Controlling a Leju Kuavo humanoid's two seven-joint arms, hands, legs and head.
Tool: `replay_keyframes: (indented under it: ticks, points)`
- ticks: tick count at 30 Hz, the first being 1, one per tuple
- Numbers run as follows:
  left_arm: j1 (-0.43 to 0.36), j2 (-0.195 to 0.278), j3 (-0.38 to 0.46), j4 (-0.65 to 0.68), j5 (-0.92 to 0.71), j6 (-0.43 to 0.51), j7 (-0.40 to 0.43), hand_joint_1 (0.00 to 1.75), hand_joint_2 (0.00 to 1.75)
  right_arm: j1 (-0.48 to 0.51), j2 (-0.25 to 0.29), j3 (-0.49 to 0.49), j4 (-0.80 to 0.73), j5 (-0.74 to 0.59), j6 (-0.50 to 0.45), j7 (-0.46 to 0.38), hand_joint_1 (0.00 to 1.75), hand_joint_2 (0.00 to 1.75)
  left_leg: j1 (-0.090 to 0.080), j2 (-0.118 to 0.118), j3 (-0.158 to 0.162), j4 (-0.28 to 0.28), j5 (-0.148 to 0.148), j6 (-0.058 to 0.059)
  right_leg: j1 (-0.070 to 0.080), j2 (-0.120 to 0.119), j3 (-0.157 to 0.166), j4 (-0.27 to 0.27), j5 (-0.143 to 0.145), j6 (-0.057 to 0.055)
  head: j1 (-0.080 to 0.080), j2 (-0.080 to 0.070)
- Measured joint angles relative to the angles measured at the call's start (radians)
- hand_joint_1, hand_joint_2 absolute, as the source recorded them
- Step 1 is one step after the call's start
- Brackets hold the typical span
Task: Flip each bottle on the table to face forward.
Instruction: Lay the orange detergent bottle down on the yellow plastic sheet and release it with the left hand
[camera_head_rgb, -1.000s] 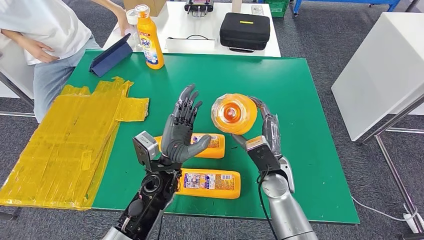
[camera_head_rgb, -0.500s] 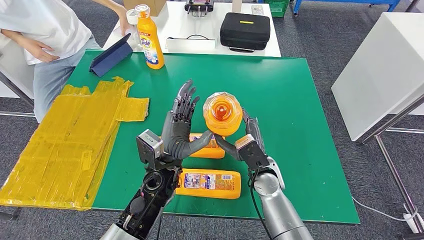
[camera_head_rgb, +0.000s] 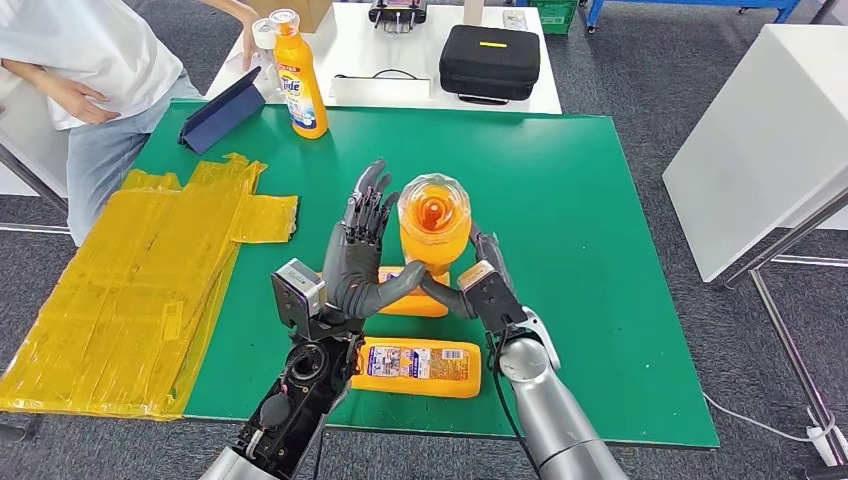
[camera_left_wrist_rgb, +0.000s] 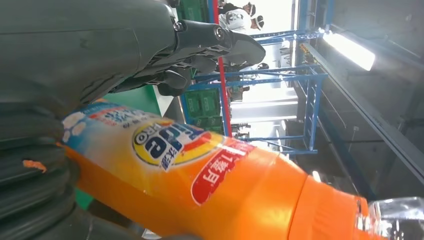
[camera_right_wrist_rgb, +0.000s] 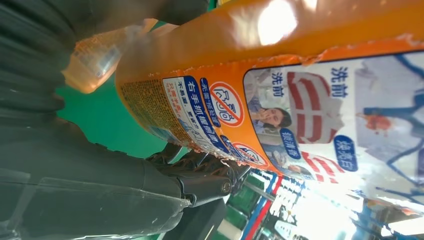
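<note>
Here I see an orange bottle held up above the green counter, its clear cap pointing at my head camera. My right hand grips the bottle low down from the right. My left hand is stretched flat with the fingers pointing up, and its thumb reaches across to the bottle's lower part. I cannot tell if the left hand really holds the bottle or just touches it.

From above, the label of the held bottle is hidden, because I look down on the cap. The left wrist view shows the front label with the round logo and the orange shoulder running into the clear cap at the edge. The right wrist view shows the other side, the back label with small print and little pictures, and dark fingers beside it.

Two more orange bottles lie flat on the counter near me. One shows its back label facing up. The other is mostly hidden behind my hands. A fourth bottle stands upright at the far left corner, just beside a blue folder. Yellow plastic bags cover the left side. A person stands at the far left, cut off by the picture's edge.
</note>
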Motion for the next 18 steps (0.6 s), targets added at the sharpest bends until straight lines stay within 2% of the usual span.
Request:
replay_keyframes:
  ticks: [10,18]
  points:
    - [0.000,0.000,0.001,0.000,-0.009,-0.005,-0.004,0.00,1.75,-0.032,0.005,0.001,0.051,-0.069,0.097,-0.003,1.75,1.75,0.000,0.000,0.000,0.000,0.000,0.000,0.000,0.000,0.000,0.000,0.000,0.000,0.000,0.000]
    - [0.000,0.000,0.002,0.000,-0.009,-0.005,-0.005,0.00,1.75,-0.038,0.005,-0.001,0.065,-0.076,0.104,-0.003,1.75,1.75,0.000,0.000,0.000,0.000,0.000,0.000,0.000,0.000,0.000,0.000,0.000,0.000,0.000,0.000]
